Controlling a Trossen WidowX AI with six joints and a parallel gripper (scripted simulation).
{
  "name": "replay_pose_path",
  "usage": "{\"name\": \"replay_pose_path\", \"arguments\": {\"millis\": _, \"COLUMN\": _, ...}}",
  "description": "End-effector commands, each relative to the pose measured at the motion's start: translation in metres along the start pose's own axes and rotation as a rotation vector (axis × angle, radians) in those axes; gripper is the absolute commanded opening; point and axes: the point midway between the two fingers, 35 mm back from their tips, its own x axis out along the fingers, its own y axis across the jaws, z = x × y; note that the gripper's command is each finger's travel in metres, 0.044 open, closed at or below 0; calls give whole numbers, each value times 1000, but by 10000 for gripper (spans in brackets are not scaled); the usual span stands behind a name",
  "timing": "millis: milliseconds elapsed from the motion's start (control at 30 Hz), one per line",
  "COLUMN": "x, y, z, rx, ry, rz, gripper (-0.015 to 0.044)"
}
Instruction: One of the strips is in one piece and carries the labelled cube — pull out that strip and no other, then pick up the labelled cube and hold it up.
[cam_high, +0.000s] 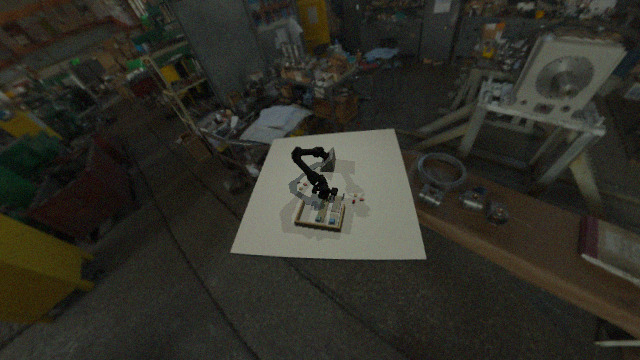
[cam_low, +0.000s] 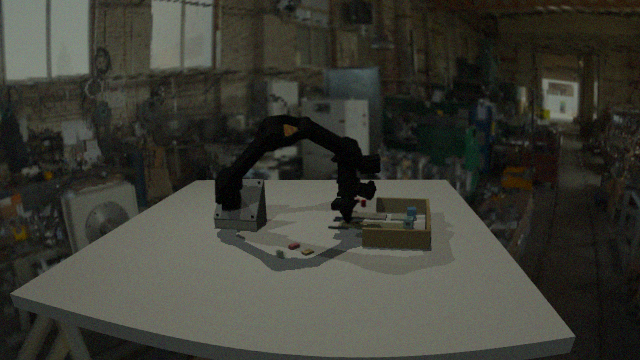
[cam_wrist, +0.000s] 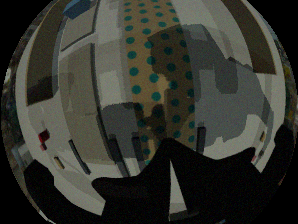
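Black robot gripper (cam_high: 325, 195) (cam_low: 347, 219) (cam_wrist: 166, 141), fingers closed together, above a teal-dotted strip (cam_high: 322, 212) (cam_wrist: 159, 65); no writing is legible on the blue cube (cam_high: 332, 220) (cam_low: 411, 211) (cam_wrist: 76, 8).

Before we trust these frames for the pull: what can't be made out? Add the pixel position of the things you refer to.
- Cube labels: top and exterior views, cubes (cam_high: 318, 219) (cam_high: 332, 221) (cam_low: 411, 211) (cam_low: 408, 223) too small.
- Near end of dotted strip (cam_wrist: 156, 95): wrist view, behind the claw (cam_wrist: 166, 141).
- Far end of dotted strip: wrist view, cut off by top edge.
- Claw contact with strip: exterior view, too dark and small.
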Motion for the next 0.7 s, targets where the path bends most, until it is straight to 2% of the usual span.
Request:
{"name": "replay_pose_path", "arguments": {"millis": 0, "x": 5, "y": -1, "z": -8, "rx": -1, "ry": 10, "rz": -6, "gripper": 0}}
{"name": "replay_pose_path", "arguments": {"millis": 667, "x": 6, "y": 0, "z": -39, "rx": -2, "ry": 11, "rz": -6, "gripper": 0}}
